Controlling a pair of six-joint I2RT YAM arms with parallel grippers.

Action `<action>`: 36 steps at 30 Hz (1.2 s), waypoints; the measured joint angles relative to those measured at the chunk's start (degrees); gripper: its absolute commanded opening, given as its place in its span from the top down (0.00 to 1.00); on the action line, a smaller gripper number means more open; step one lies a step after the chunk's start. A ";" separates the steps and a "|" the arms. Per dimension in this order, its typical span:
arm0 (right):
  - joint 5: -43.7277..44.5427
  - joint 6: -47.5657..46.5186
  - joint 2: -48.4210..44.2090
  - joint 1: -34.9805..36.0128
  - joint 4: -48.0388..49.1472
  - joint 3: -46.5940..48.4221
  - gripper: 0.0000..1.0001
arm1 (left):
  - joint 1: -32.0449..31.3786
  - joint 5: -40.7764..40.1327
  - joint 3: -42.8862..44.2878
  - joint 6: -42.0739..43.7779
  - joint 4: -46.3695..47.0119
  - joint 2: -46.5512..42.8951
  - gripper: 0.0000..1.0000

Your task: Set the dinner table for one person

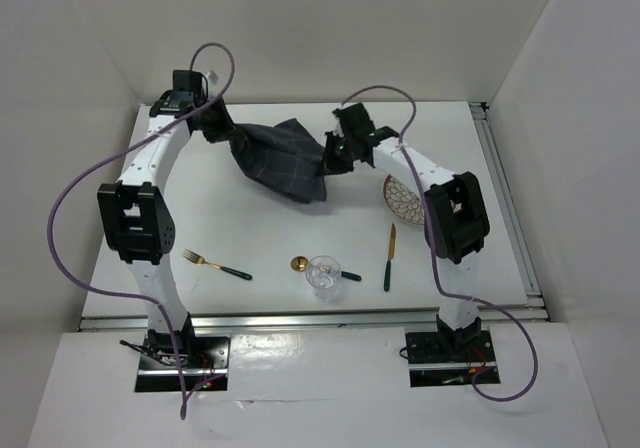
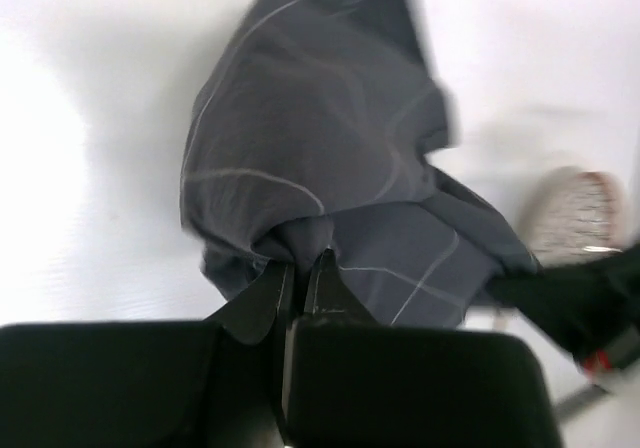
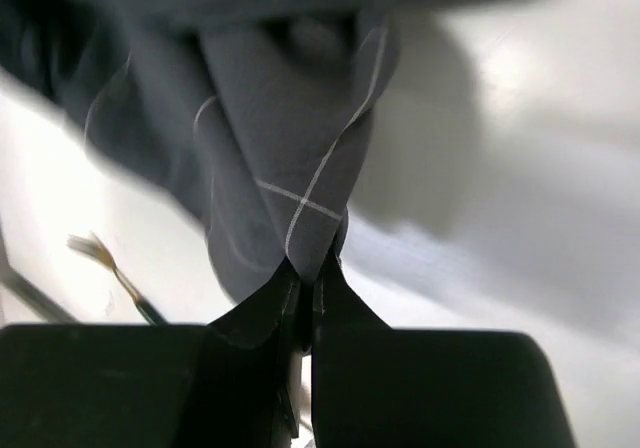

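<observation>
Cloth (image 1: 280,163): dark grey, pale grid lines, slung between your two grippers, upper centre of the top view.
Left gripper (image 2: 300,263): fingers pressed together, pinching a bunched fold of cloth.
Right gripper (image 3: 308,273): likewise nipped tight on a fold.
Dinner table (image 1: 250,228): white, fills the middle of the top view.
Plate (image 1: 398,200): patterned, centre right, partly behind your right arm.
Lower centre: fork (image 1: 215,265), spoon (image 1: 299,263), glass (image 1: 323,273), knife (image 1: 389,256), left to right.
</observation>
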 measured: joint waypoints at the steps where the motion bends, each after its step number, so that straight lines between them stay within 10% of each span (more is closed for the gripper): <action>1: -0.17 -0.20 0.00 -1.70 -0.59 1.60 1.00 | 0.37 1.53 1.09 -0.83 0.13 -0.61 1.00; 7: -0.11 -1.84 -1.29 -10.43 -2.23 11.61 1.00 | 3.08 11.02 1.73 -8.68 5.75 -7.43 1.00; 11: -0.52 -2.60 -5.99 -12.50 -1.77 9.62 1.00 | 5.20 16.35 -12.41 -16.76 16.98 -17.25 1.00; 13: -1.51 -2.62 -8.68 -12.61 -1.38 5.35 0.94 | 5.84 18.25 -23.41 -20.65 23.32 -22.16 0.65; 15: -2.69 -2.27 -10.25 -12.52 -1.60 0.33 0.57 | 5.79 19.52 -34.32 -23.28 27.78 -24.83 0.22; 17: -3.26 -2.34 -9.88 -12.44 -2.34 -2.99 0.43 | 5.33 20.00 -41.16 -24.90 28.22 -23.96 0.16; 20: -3.19 -2.25 -8.55 -12.09 -5.01 -6.23 0.29 | 4.68 19.26 -44.46 -23.76 23.28 -19.65 0.17; 30: 1.55 -2.45 -8.02 -11.87 -9.29 -2.19 0.43 | 3.67 5.77 -25.64 -12.87 8.70 -15.13 0.55; 36: 2.25 -2.16 -8.31 -10.95 -9.49 -4.76 0.20 | -1.92 -5.11 -23.89 -5.49 1.95 -13.99 0.11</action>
